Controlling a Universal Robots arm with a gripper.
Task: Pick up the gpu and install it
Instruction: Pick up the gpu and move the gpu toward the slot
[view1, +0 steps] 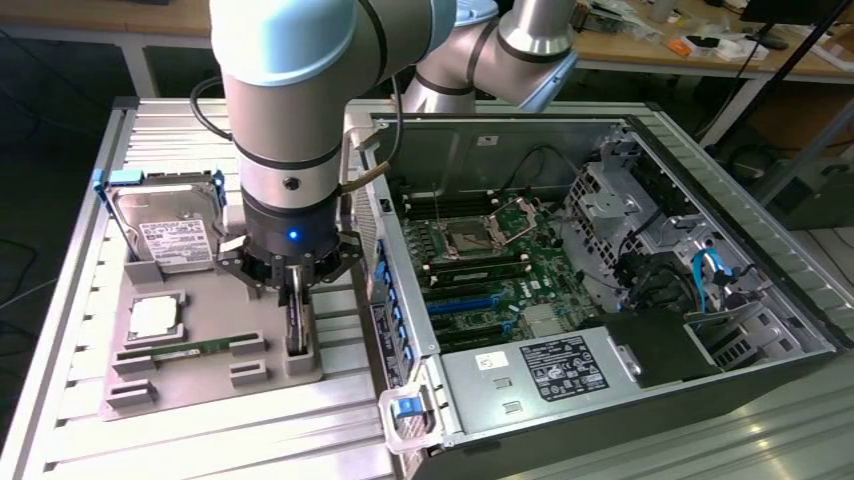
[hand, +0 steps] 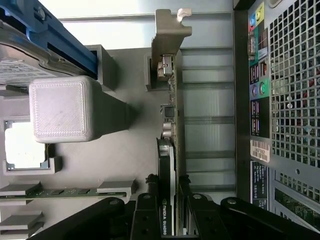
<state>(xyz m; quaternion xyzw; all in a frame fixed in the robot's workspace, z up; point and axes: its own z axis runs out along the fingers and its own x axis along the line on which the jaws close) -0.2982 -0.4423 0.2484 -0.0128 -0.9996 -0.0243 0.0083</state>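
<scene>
The gpu (view1: 296, 322) stands on edge in a slot of the grey holder tray (view1: 200, 388), at the tray's side nearest the computer case. It is a thin dark card with a silver bracket (hand: 168, 35) at one end. My gripper (view1: 296, 288) reaches straight down over it. In the wrist view the gpu (hand: 170, 115) runs away from the gripper (hand: 169, 220), and one black finger (hand: 146, 215) presses each face of the card. The card still sits in its slot.
The open computer case (view1: 534, 270) lies at the exterior view's right, with its perforated rear panel (hand: 290, 100) close beside the card. On the tray are a hard drive (view1: 167, 228), a square processor (view1: 156, 318), a green memory stick (view1: 187, 350) and a grey post (hand: 60, 107).
</scene>
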